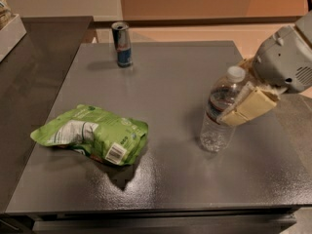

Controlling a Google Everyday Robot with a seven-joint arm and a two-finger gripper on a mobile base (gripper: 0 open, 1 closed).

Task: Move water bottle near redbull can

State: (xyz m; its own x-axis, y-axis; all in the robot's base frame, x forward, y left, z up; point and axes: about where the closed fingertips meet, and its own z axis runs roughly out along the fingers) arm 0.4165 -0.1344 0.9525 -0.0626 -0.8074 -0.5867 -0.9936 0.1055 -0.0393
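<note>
**Camera view**

The two-finger gripper (232,94) is at the right side of the scene, below its grey-white wrist housing (285,57). It is closed on the small clear ribbed plastic water bottle (216,128). One cream-coloured finger (249,108) lies across the front of the bottle at the dark label band. The other finger shows behind the bottle, just right of the white cap.

The water bottle is upright, with its cap to the left of the wrist housing and its base down and to the left of the gripper. The base is seen against the surface of the flat dark grey metal table (180,82). Whether the base touches the table cannot be told.

The slim blue and silver redbull can (124,45) stands upright well apart from the gripper, up and to the left of it, near the far edge of the table.

A crumpled green plastic snack bag (92,135) with a white barcode patch lies flat on the table, well to the left of the gripper and lower in the view.
</note>
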